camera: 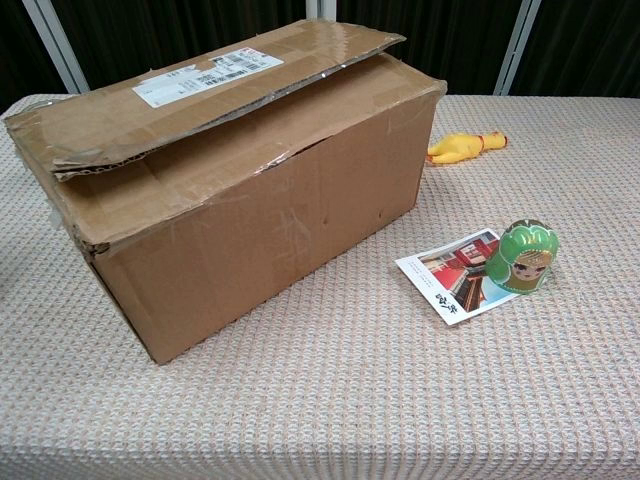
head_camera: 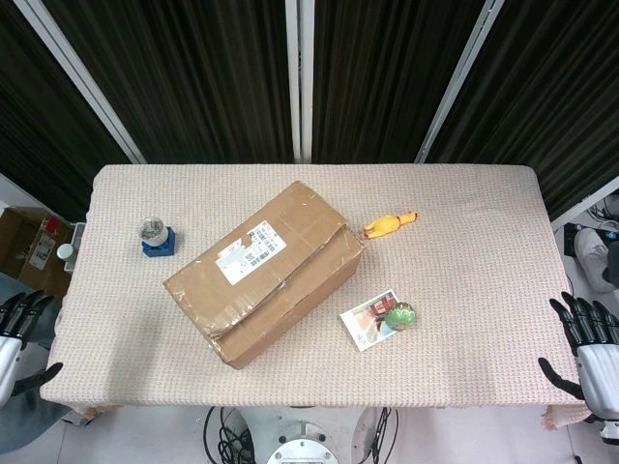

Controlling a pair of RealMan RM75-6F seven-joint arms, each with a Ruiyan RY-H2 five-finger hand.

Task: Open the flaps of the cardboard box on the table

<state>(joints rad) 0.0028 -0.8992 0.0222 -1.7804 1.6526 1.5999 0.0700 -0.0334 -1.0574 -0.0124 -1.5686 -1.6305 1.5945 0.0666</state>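
box (head_camera: 266, 274) sits centre-left of the head view on the worktop (head_camera: 464, 213), turned at a slant; in the chest view it fills the upper left. flaps not yet opened. top flap (camera: 200, 95) with the white label (head_camera: 250, 253) lies over the other, its long edge a little lifted and ragged in the chest view.

my left hand (head_camera: 19, 329) is at the lower left edge of the head view, off the worktop, fingers apart, grasping nothing. my right hand (head_camera: 585, 353) is at the lower right edge, also released, fingers spread. both well apart from the box.

plan, as i judge it: bring fingertips under the lifted long edge of the labelled flap and fold it back; steady the box with the other hand, since it looks light enough to skid on the cloth.

materials: corrugated brown card, creased, old tape strips shiny along seams. worktop cover is coarse woven cloth, pinkish-beige. nearby: glossy green doll (camera: 522, 257) resting on a postcard (camera: 455, 272), rubbery yellow chicken toy (head_camera: 389, 223), blue block with a small globe (head_camera: 156, 237).
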